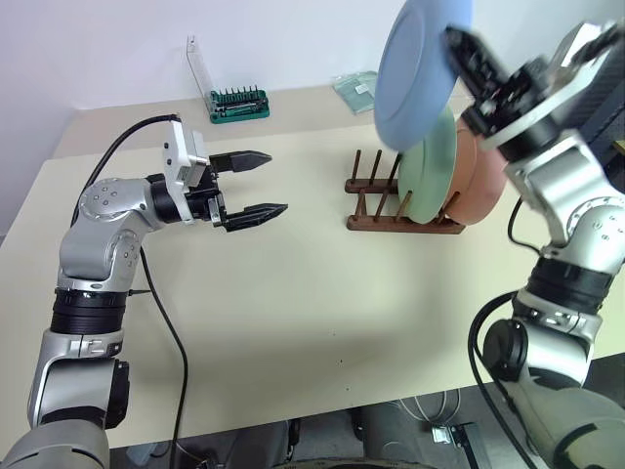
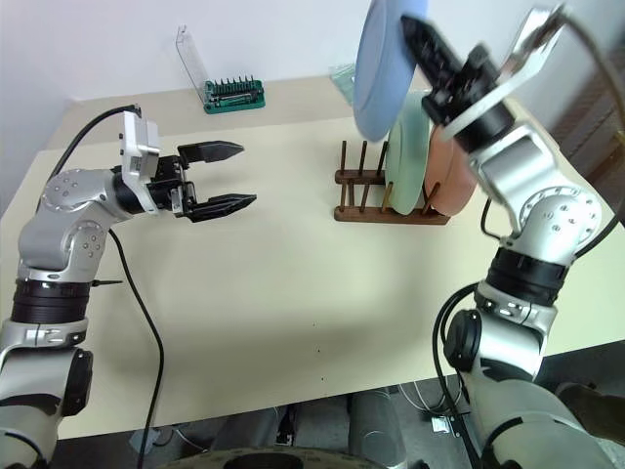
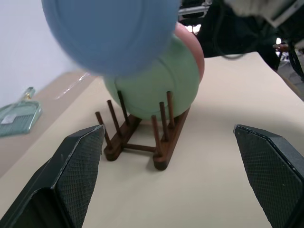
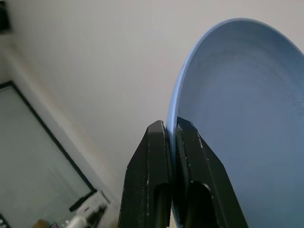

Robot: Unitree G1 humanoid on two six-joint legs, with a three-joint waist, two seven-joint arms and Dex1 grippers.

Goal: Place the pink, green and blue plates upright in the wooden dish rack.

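While the right gripper (image 4: pixel 170 142) pinches the rim of the round, light blue plastic plate (image 1: pixel 422 68), that plate hangs in the air, up above the small dark brown wooden dish rack (image 1: pixel 400 203). Its two black fingers (image 4: pixel 148 175) are squeezed nearly together, with only the thin edge of the blue plate between them. The blue plate is tilted and sits higher than the other two plates, partly in front of them.

The round, pale green plastic plate (image 1: pixel 430 168) stands upright in the rack, between the pegs. The round, salmon pink plastic plate (image 1: pixel 476 176) stands upright just behind it, close beside it. The pegs at the left end of the rack have nothing between them.

The left gripper (image 1: pixel 252 186) is out over the pale tan table (image 1: pixel 293 293), well apart from the rack, and it points toward it. Its two black fingers are spread wide and hold nothing.

At the far edge of the table sits a green holder of screwdriver bits (image 1: pixel 238 104) with a clear lid standing up.
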